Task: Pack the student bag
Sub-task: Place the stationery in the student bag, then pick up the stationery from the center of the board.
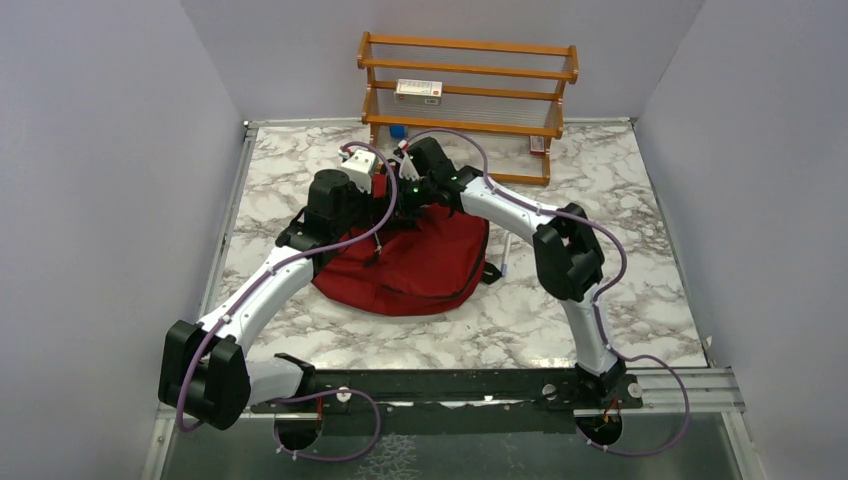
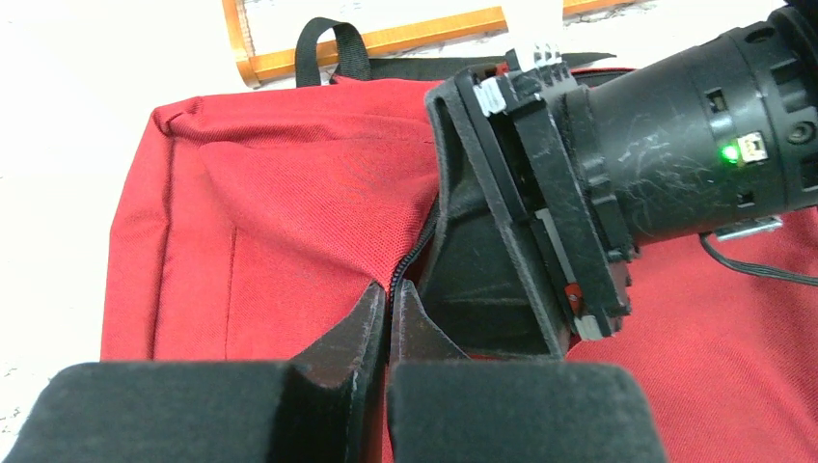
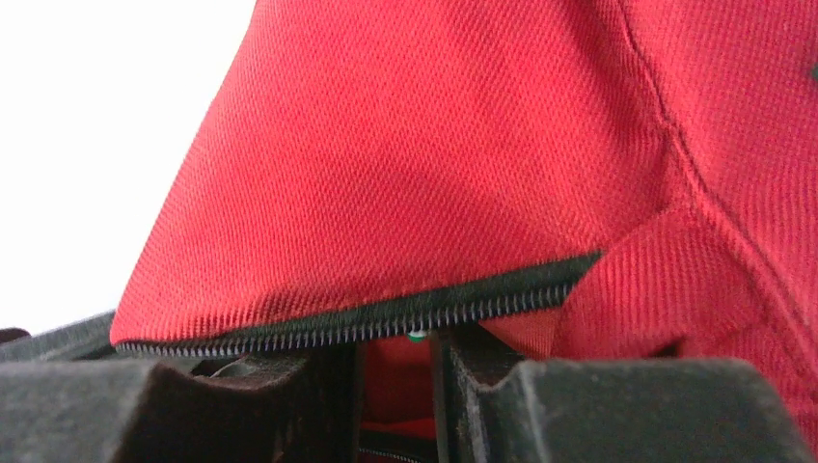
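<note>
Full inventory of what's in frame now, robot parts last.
table: 1, white-grey marble, under everything
student bag: 1, dark red with black zip, middle of table
rack: 1, orange wood, far edge of table
box: 1, white and red, on rack's middle shelf
blue item: 1, blue, under rack's left end, unidentifiable
left pincer: 1, black, shut on the bag's zip edge
right pincer: 1, black, jaws apart at the zip edge
</note>
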{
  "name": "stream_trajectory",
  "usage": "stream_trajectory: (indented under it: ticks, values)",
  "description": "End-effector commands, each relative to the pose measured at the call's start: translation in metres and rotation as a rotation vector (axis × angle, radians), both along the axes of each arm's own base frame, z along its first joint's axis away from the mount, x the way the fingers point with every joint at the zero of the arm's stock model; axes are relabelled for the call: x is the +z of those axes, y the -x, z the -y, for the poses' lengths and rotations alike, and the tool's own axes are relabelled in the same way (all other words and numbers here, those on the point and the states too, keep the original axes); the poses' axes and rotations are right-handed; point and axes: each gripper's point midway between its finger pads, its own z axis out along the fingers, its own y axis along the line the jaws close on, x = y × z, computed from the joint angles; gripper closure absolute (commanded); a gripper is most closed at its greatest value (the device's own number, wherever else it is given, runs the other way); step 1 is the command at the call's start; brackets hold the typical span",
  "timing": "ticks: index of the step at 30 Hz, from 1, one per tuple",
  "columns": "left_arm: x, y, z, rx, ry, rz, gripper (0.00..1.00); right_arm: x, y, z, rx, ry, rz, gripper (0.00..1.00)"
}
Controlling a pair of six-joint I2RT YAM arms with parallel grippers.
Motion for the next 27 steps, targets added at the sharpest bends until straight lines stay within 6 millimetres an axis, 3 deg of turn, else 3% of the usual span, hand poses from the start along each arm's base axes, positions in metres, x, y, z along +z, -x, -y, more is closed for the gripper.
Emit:
stream_trajectory:
  ticks: [1,5,7,13,17,22,27]
  values:
    - [0.019,-0.004,0.003,-0.016,0.021,0.056,1.0,0.035,-0.002,0.008,-0.016,-0.015,0.126,0.66]
    - [0.019,-0.004,0.003,-0.017,0.021,0.055,1.0,0.049,0.0,0.026,-0.037,0.028,0.2,0.66]
    - [0.02,-0.004,0.002,-0.013,0.02,0.058,1.0,0.066,0.002,0.04,-0.062,0.04,0.265,0.66]
    - [0.022,-0.005,-0.002,0.011,0.021,0.064,1.0,0.094,0.008,0.101,-0.229,0.123,0.447,0.66]
    - [0.02,-0.005,-0.002,0.012,0.02,0.059,1.0,0.109,0.004,0.16,-0.438,0.241,0.551,0.59]
    - [0.017,-0.006,0.001,0.004,0.021,0.047,1.0,0.101,0.009,0.236,-0.665,0.45,0.591,0.43]
    - [0.014,-0.006,0.001,0.001,0.02,0.038,1.0,0.059,0.018,0.288,-0.724,0.555,0.448,0.41]
